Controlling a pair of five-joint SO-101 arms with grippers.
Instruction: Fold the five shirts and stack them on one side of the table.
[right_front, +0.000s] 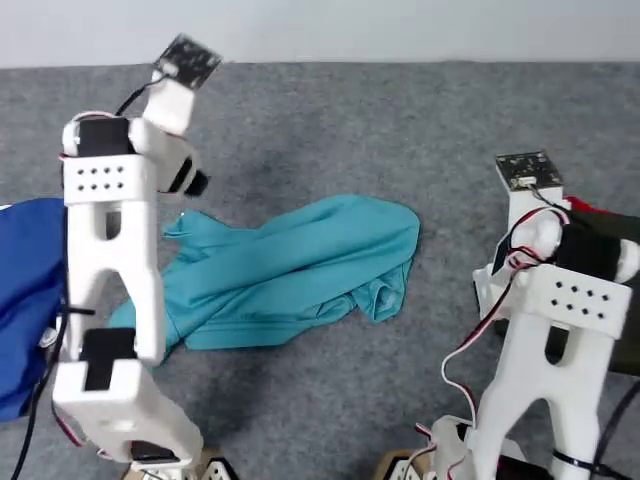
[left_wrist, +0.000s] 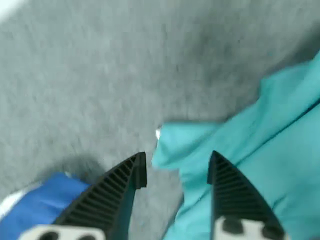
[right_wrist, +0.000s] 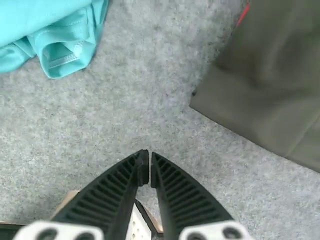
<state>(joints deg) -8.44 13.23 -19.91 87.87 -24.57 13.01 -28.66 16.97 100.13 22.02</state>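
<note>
Grey felt tabletop is carrying the teal shirt, crumpled and lying lengthwise. The left gripper, jaws apart, is hovering by that shirt's far left corner. The right gripper, jaws together, is hanging beyond its opposite end.

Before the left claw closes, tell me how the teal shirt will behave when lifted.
The teal shirt lies crumpled in soft folds, so it will probably hang limp. Thin fabric: likely light. Lifted by the edge near the open left claw, the rest would likely drag.
</note>
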